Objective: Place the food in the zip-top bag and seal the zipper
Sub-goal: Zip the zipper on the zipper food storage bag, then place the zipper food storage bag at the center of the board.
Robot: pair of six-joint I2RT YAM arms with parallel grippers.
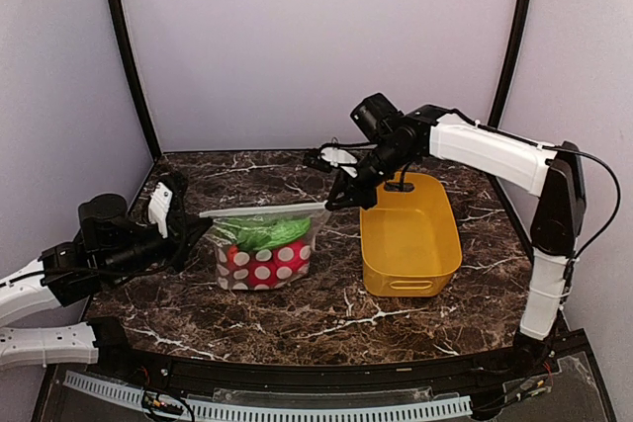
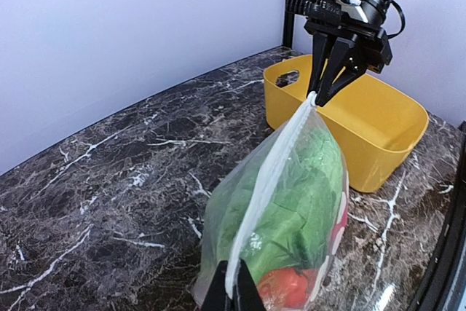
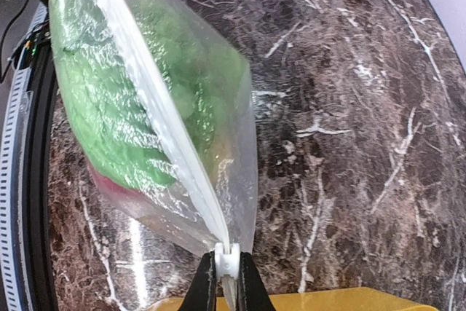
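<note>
Bag [image 1: 265, 262] stood on table [image 1: 326, 318], left of centre, with food [image 1: 262, 234] inside. Bin [image 1: 410, 282] sat just right of it. Zipper [image 1: 262, 211] ran along the bag's top, with left gripper [image 2: 233, 290] pinching its left end and right gripper [image 1: 334, 203] its right end.

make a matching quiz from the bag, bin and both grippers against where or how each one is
1 bag
2 bin
3 left gripper
4 right gripper

A shut on the zipper end nearest the bin
B yellow, right of the bag
C shut on the zipper end far from the bin
D held at both ends, food inside

Pairs: 1-D, 2-B, 3-C, 4-A
</note>
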